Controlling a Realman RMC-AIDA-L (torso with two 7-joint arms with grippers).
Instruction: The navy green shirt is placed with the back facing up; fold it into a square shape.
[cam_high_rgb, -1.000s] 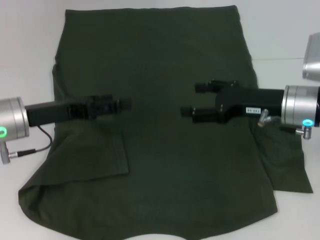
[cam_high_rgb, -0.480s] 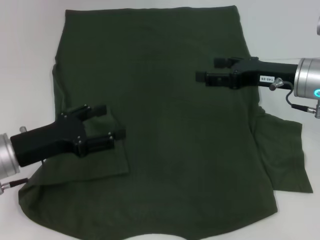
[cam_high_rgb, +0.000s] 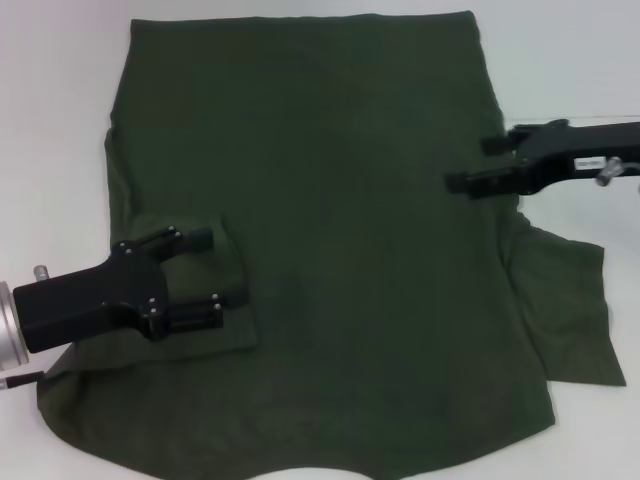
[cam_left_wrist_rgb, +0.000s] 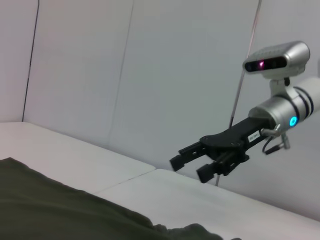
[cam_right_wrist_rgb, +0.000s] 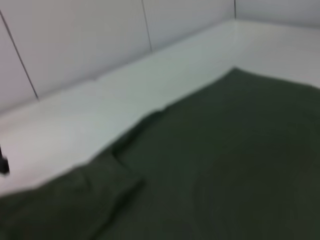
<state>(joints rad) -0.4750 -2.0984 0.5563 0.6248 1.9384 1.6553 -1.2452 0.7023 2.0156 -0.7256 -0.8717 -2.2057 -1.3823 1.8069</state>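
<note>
The shirt lies spread flat on the bench, its left sleeve folded inward. The left gripper is over that sleeve; the right gripper is over the shirt's right edge.

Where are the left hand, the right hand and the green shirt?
left hand (cam_high_rgb: 208, 270), head view, the gap between its open fingers.
right hand (cam_high_rgb: 476, 164), head view, midway between its two fingertips.
green shirt (cam_high_rgb: 340, 270), head view, the middle of its plain back.
</note>
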